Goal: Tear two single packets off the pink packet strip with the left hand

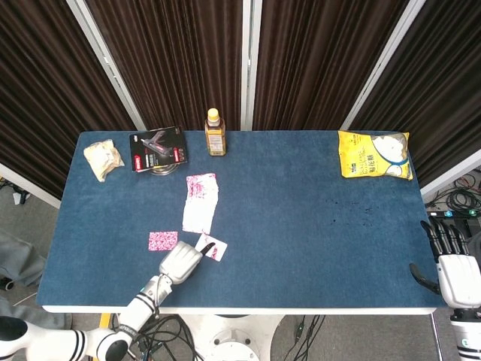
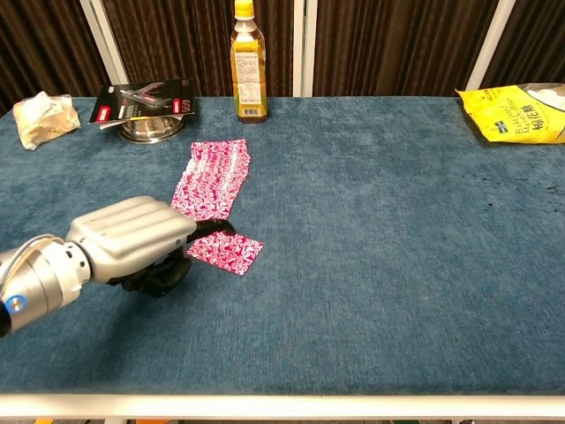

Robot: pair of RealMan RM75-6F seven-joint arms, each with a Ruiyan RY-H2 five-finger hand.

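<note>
Left hand (image 2: 132, 238) low over table (image 1: 301, 226), dark fingertip (image 2: 216, 228) on torn single packet (image 2: 227, 250); whether pinching or merely touching, cannot tell. Second loose packet (image 1: 163, 241) just beside, left. Pink packet strip (image 1: 201, 201) flat behind, apart. Right hand (image 1: 451, 259) off table's right edge, fingers spread, holding nothing.

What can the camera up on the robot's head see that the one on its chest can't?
Only the head view shows the right hand off the table's near right corner, and a loose pink packet that the chest view hides behind the left hand. Only the chest view shows the metal bowl under the black card from the side. Both share the left hand at the second torn packet, the pink packet strip, the bottle and the yellow bag.
</note>
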